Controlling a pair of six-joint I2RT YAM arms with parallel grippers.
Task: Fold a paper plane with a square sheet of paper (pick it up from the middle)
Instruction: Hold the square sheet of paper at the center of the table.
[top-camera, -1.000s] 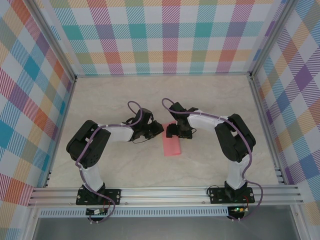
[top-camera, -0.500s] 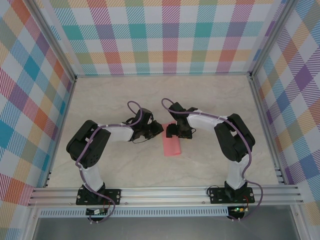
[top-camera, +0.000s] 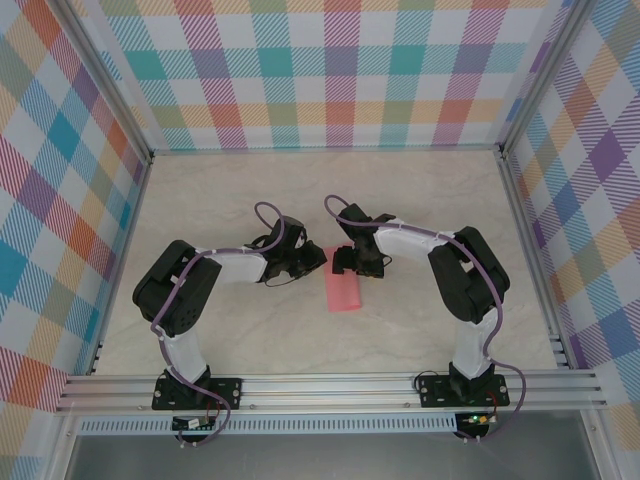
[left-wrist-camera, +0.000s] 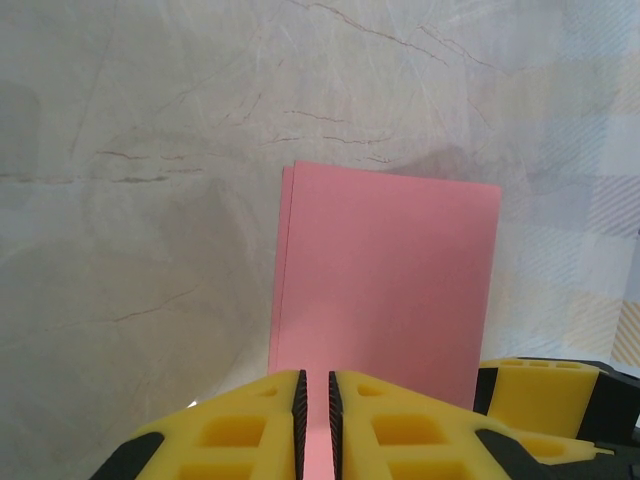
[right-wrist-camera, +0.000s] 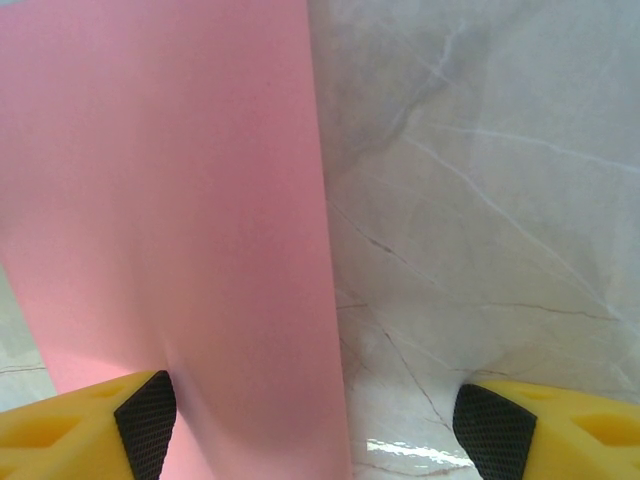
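Yellow fingers (left-wrist-camera: 240, 425) of the left gripper (left-wrist-camera: 315, 390) are pressed almost together on the near edge of the sheet of paper (left-wrist-camera: 385, 280), with a sliver of pink showing in the slit between them. Salmon-pink and smooth, the sheet is folded into a narrow two-layer rectangle, the lower layer peeking out along its left side. It lies in the middle of the pale marbled table (left-wrist-camera: 130, 120) between both arms. The right gripper (right-wrist-camera: 310, 405) is spread wide, one pad (right-wrist-camera: 145, 420) over the paper and the other over bare table.

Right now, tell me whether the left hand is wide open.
No, the left hand is pinched nearly shut on the near edge of the pink paper.
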